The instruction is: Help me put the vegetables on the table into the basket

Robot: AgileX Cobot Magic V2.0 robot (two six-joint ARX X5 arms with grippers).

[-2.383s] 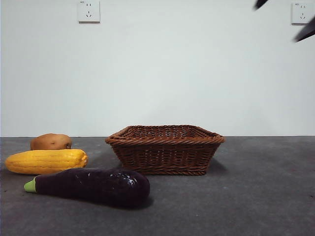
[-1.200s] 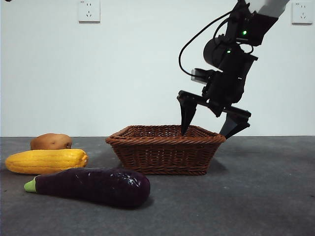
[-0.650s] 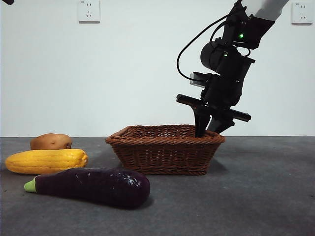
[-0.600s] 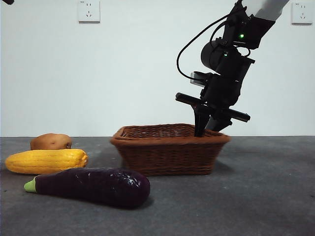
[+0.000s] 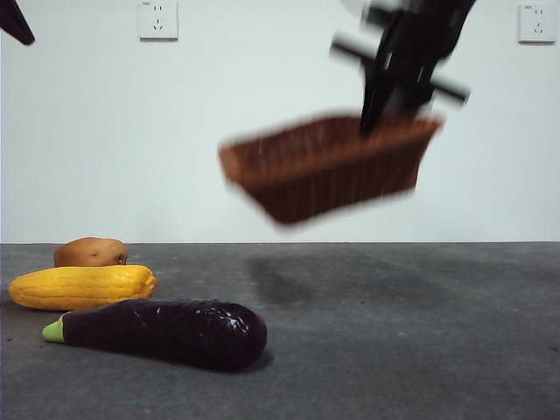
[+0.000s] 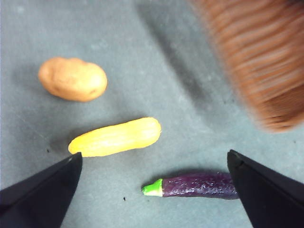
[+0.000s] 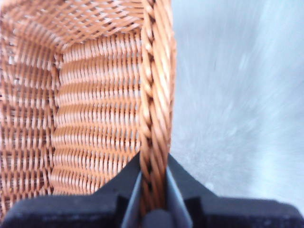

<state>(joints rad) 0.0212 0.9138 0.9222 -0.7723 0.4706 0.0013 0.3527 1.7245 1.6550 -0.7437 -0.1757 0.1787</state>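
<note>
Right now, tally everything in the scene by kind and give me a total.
Eggplant: 1
Corn cob: 1
Potato: 1
Wicker basket: 1, lifted clear of the table, gripped at its rim by the right gripper
Wall sockets: 2
Total: 6 things; all 3 vegetables lie on the table, below the open left gripper.

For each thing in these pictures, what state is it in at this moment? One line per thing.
basket: in the air, tilted, empty, held by its rim
right tool: shut on the basket's braided rim
left tool: open, above the vegetables
eggplant: lying on the table
corn cob: lying on the table
potato: lying on the table
</note>
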